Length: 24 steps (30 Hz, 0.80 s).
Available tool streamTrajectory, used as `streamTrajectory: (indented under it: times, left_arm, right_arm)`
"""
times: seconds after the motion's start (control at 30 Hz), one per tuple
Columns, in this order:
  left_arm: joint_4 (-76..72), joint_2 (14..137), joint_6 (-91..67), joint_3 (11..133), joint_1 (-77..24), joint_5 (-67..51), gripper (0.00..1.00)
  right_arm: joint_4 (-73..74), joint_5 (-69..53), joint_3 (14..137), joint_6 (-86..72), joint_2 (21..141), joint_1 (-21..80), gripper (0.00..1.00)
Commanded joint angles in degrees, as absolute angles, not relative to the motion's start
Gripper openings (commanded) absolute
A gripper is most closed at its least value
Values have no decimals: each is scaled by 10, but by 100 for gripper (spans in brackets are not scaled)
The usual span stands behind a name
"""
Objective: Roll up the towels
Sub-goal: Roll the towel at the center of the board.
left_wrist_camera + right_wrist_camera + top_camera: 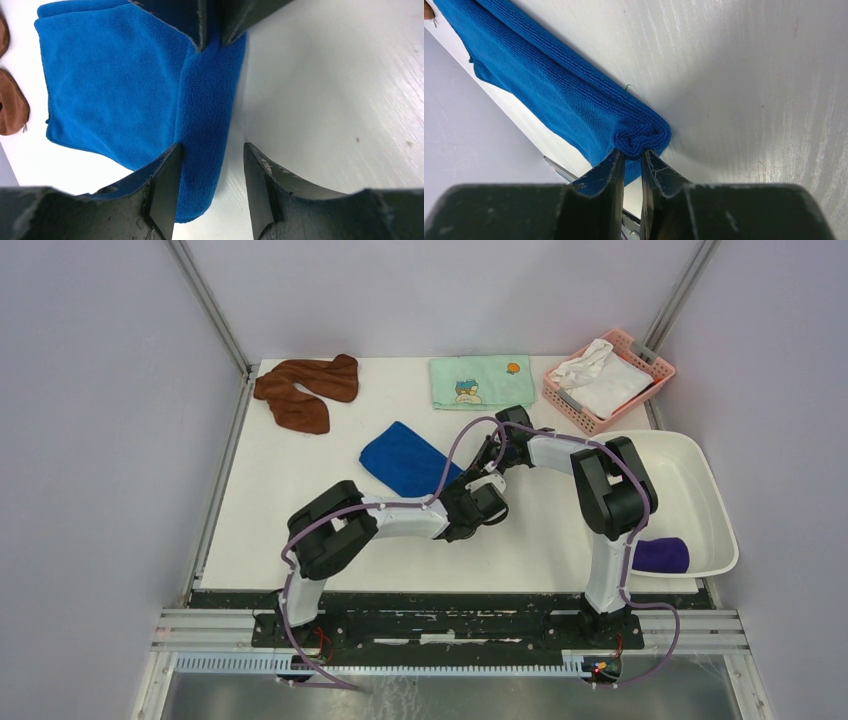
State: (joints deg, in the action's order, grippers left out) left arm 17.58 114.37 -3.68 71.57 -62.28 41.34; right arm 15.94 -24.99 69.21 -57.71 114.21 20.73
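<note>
From above, your left gripper [480, 492] and right gripper [489, 466] meet over the blue towel [405, 458] on the worktop [300, 500]. Left wrist: that gripper stands released, its fingers straddling the rolled edge. Right wrist: that gripper is clenched on the roll's end, just ahead of its fingers.

Base plate [450, 628]: black, scuffed, bolted across silver rails.
Left arm [405, 519]: white links and chunky black joint housings, at the base plate's left end.
Right arm [603, 570]: same white and black, at the base plate's right end.
Cables [447, 468]: purple-grey loops running up from the base plate along each arm.
Left pincer [212, 148]: dark matte wedges with pale-scratched edges.
Right pincer [631, 153]: likewise dark and scuffed.
</note>
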Motion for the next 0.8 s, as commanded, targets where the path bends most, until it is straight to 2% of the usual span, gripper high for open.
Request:
streamTrajectory:
  times: [0.0, 0.17, 0.37, 0.47, 0.5, 0.63, 0.77]
  left_arm:
    - [171, 1164, -24, 731, -605, 393, 56]
    - [182, 1174, -42, 720, -590, 359, 54]
    - [190, 1171, -60, 706, -582, 306, 40]
    - [199, 1165, -71, 706, -582, 301, 37]
    - [206, 1161, -79, 708, -582, 311, 39]
    - [214, 1113, -88, 711, -584, 327, 56]
    - [217, 1068, -77, 721, -597, 356, 61]
  right_arm:
    - [167, -191, 693, -564, 1170, 207, 25]
    - [164, -194, 693, -559, 1163, 207, 26]
    - [160, -206, 698, -541, 1132, 206, 29]
    - [166, -204, 705, -530, 1117, 206, 29]
    - [171, -203, 708, -528, 1118, 205, 30]
    - [173, -204, 713, -525, 1138, 206, 30]
    - [161, -214, 711, -536, 1162, 205, 29]
